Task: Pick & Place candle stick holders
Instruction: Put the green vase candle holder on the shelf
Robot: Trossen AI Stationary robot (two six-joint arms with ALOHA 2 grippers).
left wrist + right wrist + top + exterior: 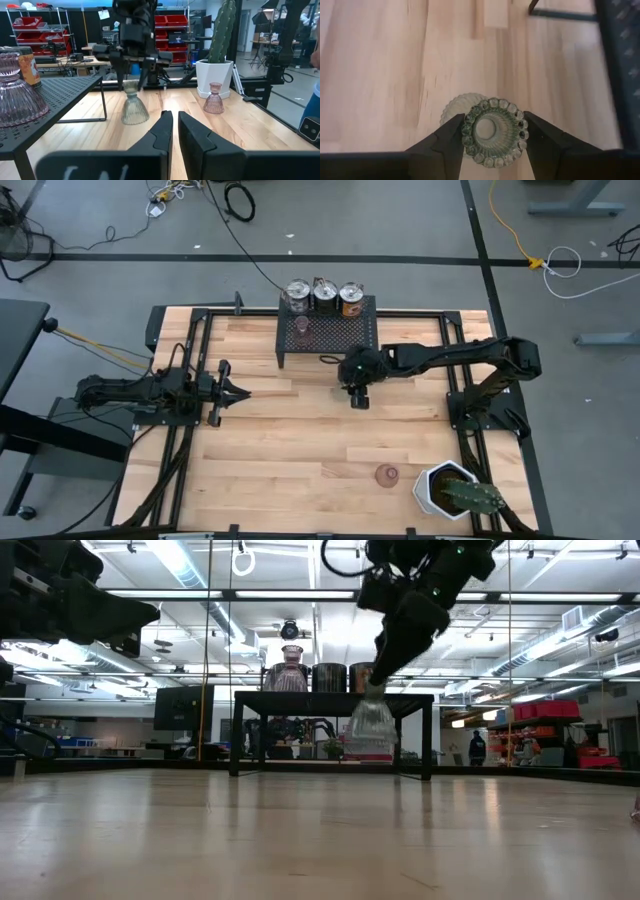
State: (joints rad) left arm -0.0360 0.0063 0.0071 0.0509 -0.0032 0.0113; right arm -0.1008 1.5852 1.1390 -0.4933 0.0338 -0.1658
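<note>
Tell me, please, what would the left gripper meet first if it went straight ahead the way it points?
Probably the green holder, held upright by the right gripper. The left gripper, jaws shut, points across the table roughly at it, and the boards between look free. Depth is unclear; it might pass just beside it.

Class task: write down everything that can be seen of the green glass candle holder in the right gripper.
The green glass candle holder is clear, pale olive ribbed glass: a beaded round rim, a narrow neck and a flared bell-shaped base. It stands upright, gripped at its top between the right gripper's two dark fingers, in front of the black mesh rack. In the low view its base looks level with the wooden table; contact cannot be told.
</note>
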